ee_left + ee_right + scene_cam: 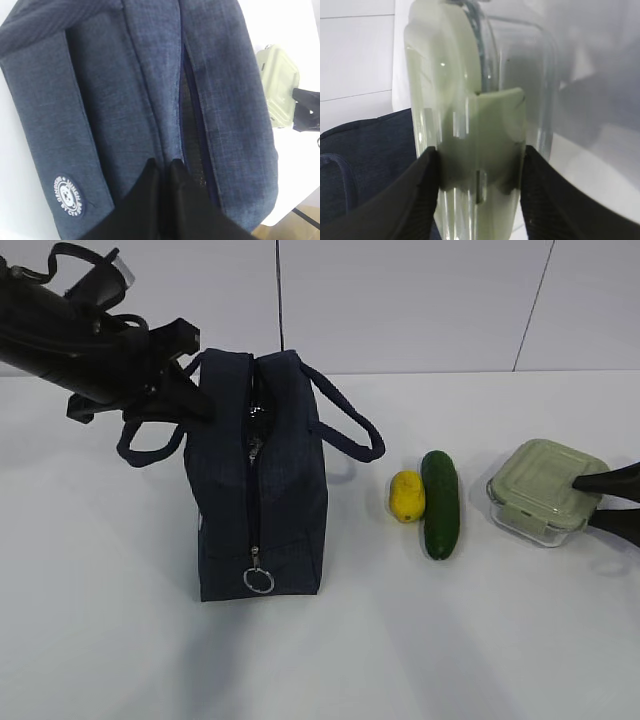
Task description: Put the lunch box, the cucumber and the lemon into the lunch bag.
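A: Exterior view: our left gripper [190, 400] pinches the bag [262, 490] at its top edge, beside the gaping zipper; lemon [406, 495] and cucumber [440, 503] lie right of the bag.

B: Beyond them, our right gripper [480, 170] clamps the lunch box [475, 125]. Next, we judge, comes lifting it into the opening.

A: The left wrist view shows the bag's dark interior.
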`<move>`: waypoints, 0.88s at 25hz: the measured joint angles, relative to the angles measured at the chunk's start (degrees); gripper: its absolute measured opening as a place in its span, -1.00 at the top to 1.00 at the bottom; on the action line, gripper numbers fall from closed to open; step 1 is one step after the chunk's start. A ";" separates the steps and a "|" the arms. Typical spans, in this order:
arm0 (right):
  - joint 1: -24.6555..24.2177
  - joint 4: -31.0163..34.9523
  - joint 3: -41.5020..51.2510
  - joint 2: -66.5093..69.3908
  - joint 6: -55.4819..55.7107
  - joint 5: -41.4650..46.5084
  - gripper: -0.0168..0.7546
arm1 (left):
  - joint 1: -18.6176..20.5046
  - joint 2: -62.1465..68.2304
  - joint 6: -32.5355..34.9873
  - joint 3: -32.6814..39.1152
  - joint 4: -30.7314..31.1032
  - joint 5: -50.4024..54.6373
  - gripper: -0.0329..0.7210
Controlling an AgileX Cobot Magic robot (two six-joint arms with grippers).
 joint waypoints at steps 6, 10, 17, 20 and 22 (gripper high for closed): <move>0.00 -1.14 0.00 -1.48 2.09 -0.26 0.00 | 0.00 0.00 0.00 0.00 0.00 0.04 0.92; 0.00 -2.03 0.00 -3.22 2.68 -0.57 0.00 | 0.00 0.00 0.00 0.00 0.00 0.48 0.92; 0.00 -2.03 0.00 -7.60 4.72 -0.46 0.00 | 0.00 0.00 0.09 0.00 0.00 0.50 0.92; 0.00 -2.18 0.00 -8.33 5.92 -0.39 0.00 | 0.00 0.00 0.09 0.00 0.00 0.59 0.92; 0.37 -2.18 0.00 -8.70 6.49 -0.39 0.00 | 0.00 0.00 0.13 0.00 -0.09 0.59 0.92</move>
